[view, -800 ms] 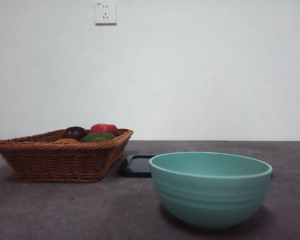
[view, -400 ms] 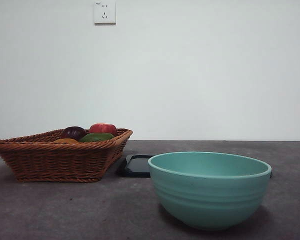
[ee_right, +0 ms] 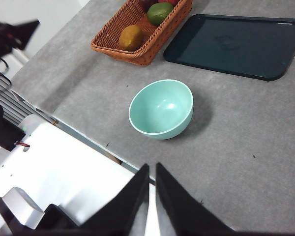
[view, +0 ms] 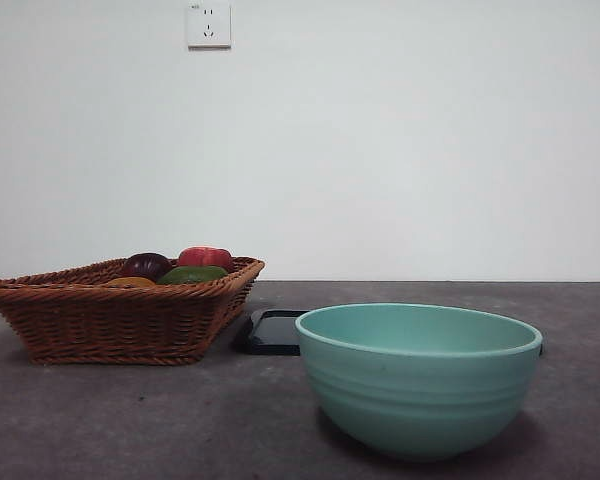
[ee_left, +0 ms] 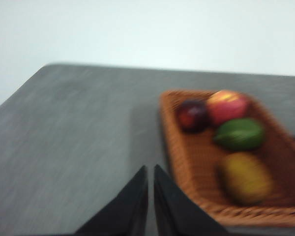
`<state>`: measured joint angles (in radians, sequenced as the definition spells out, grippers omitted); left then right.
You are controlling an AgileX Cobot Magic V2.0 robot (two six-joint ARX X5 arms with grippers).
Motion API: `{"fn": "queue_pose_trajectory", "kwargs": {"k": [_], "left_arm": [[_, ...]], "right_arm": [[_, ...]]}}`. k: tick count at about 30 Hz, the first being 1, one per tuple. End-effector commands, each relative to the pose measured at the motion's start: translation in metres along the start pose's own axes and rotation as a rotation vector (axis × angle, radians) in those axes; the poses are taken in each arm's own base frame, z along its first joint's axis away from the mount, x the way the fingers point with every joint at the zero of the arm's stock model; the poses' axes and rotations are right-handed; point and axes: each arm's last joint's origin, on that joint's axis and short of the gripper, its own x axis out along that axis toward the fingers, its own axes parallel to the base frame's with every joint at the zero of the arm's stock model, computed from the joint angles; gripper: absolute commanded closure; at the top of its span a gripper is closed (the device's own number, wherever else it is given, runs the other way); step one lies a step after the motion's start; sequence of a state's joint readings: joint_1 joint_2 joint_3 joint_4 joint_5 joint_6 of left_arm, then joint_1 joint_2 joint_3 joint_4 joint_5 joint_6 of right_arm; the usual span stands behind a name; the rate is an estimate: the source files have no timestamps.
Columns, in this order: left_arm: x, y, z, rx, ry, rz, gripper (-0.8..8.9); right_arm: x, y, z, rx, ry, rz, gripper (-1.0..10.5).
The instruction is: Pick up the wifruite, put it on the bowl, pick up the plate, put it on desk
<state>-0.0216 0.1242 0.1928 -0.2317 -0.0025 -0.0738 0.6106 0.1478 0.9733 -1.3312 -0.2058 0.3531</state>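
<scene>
Wicker comes first on the left: the woven basket (view: 120, 315) holds the wifruite (ee_left: 245, 178), the orange-brown oval lying at the basket's near end beside the green fruit (ee_left: 240, 133), with the dark purple fruit (ee_left: 192, 115) and the red fruit (ee_left: 227, 105) further in. My left gripper (ee_left: 150, 196) is held nearly level by the desk's front edge, still well short of the basket, jaws pressed nearly together, holding nothing. To take the fruit well I judge I must spread those jaws first, shift over the rim, and come down across the oval's short axis so I do not nudge the green fruit touching-close beside it. Further right lies the dark tray (ee_right: 233, 44), flat on the desk behind the mint bowl (view: 420, 375), which stands empty and upright. My right gripper (ee_right: 152, 196) waits high over the desk's edge, jaws likewise almost closed, empty.
</scene>
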Motion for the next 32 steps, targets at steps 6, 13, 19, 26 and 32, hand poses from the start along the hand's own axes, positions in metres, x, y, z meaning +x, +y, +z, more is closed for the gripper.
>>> {"fn": "queue_pose_trajectory", "kwargs": {"k": [6, 13, 19, 26, 32], "left_arm": [[0.003, 0.003, -0.028, -0.025, -0.019, 0.036, 7.95], [0.007, 0.004, -0.042, -0.024, 0.018, 0.039, 7.95], [0.010, 0.005, -0.047, -0.023, 0.015, 0.038, 7.95], [0.010, 0.005, -0.047, -0.018, 0.014, 0.038, 7.95], [0.010, 0.005, -0.047, -0.018, 0.014, 0.038, 7.95]], "right_arm": [[-0.003, 0.001, 0.001, -0.001, -0.012, 0.009, 9.3], [-0.003, 0.001, 0.001, -0.002, -0.014, 0.010, 9.3], [-0.003, 0.001, 0.001, -0.002, -0.014, 0.010, 9.3], [-0.003, 0.001, 0.001, -0.002, -0.014, 0.010, 9.3], [-0.003, 0.001, 0.001, -0.002, -0.014, 0.010, 9.3]]}}
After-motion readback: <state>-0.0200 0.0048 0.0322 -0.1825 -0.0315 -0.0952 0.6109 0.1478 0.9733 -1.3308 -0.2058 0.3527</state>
